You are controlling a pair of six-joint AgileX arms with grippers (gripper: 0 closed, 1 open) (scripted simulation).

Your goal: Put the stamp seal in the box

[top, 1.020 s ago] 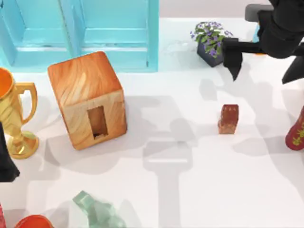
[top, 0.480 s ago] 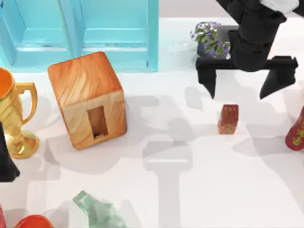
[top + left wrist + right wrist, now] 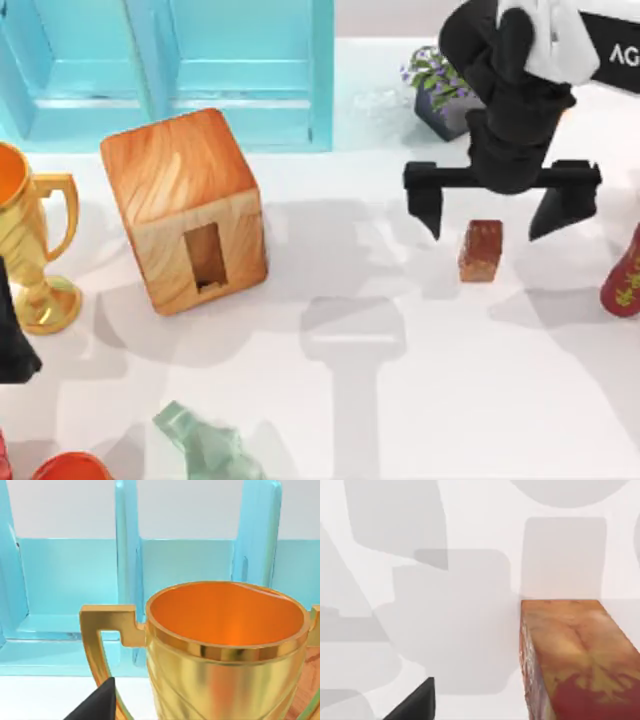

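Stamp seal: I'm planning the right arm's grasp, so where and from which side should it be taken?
Grip the stamp seal on its two flat side faces near the top, coming straight down. It stands upright on the table, apart from other things, and the open right tool hangs just above, fingers either side.

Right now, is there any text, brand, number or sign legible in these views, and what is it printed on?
"AG": white letters on the right arm's dark link, cut off by the top view's edge, so the rest cannot be read.
Gold marks on the dark red vase: decoration, not readable as text.
Nothing readable on the stamp seal or the box.
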